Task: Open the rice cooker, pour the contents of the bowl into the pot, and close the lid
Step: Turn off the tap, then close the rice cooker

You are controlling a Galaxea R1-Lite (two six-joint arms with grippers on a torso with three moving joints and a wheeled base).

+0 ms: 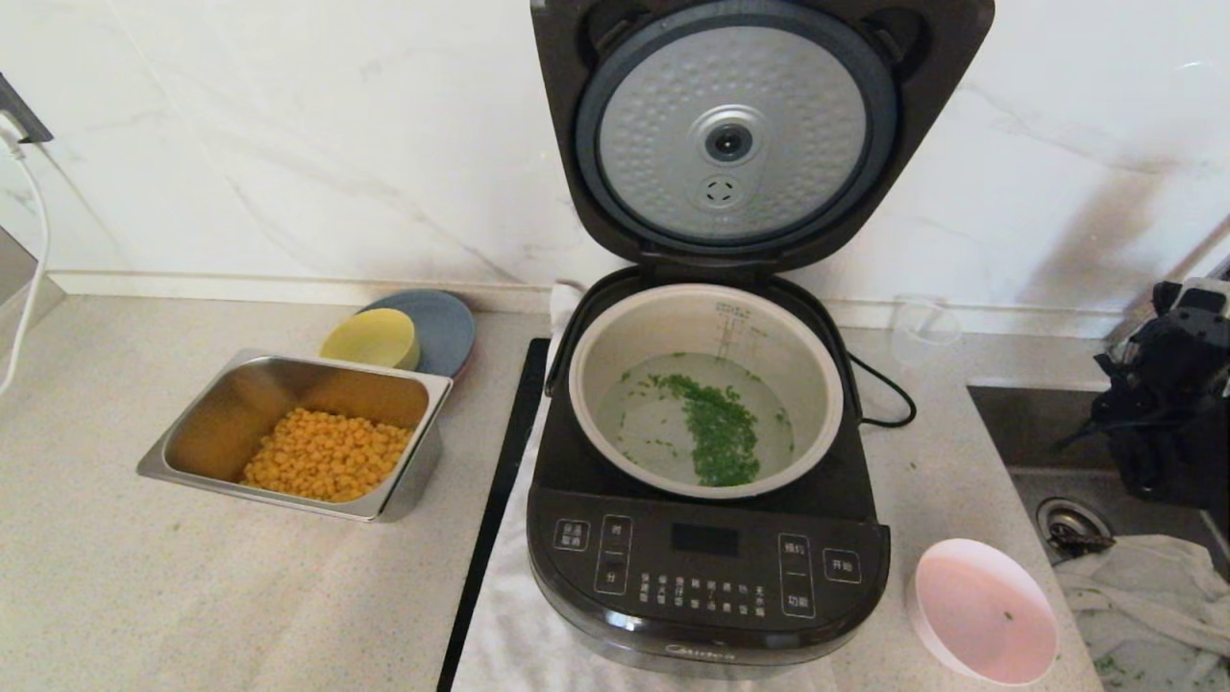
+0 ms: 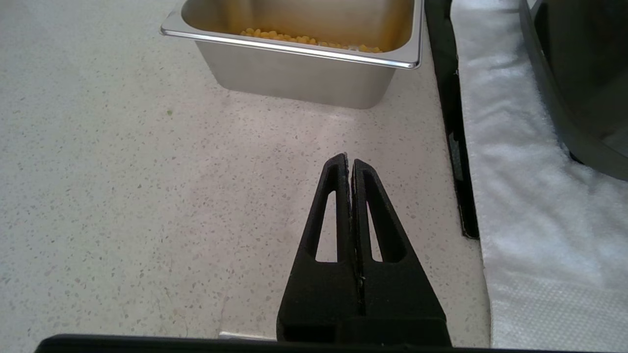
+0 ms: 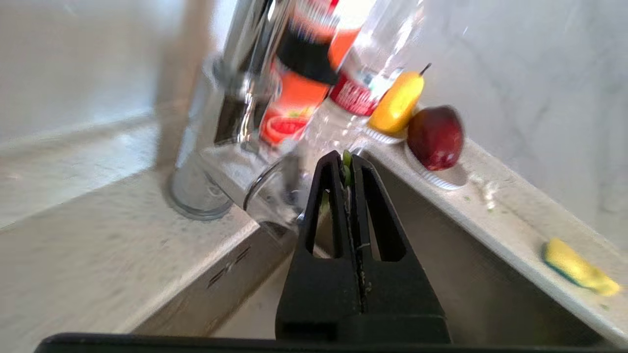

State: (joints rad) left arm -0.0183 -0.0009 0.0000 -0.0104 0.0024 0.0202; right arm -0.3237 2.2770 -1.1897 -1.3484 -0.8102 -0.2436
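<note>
Already poured: chopped green contents (image 1: 716,432) in pot (image 1: 615,336) of rice cooker (image 1: 706,567); lid (image 1: 740,135) upright, closing left. Pink bowl (image 1: 980,610) nearly empty, beside cooker's right front. Right gripper (image 3: 347,164) pinched shut, empty, over sink (image 1: 1028,437); left gripper (image 2: 349,164) shut, parked above speckled countertop (image 1: 144,567). Marble wall behind.

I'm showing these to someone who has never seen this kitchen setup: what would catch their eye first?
First the rice cooker at the centre of the counter, its lid standing wide open with the dimpled silver underside showing. Next the chopped green contents lying in water in the pot. The pink bowl, nearly empty, sits at the cooker's front right, and a steel tray of yellow corn stands to its left.
</note>
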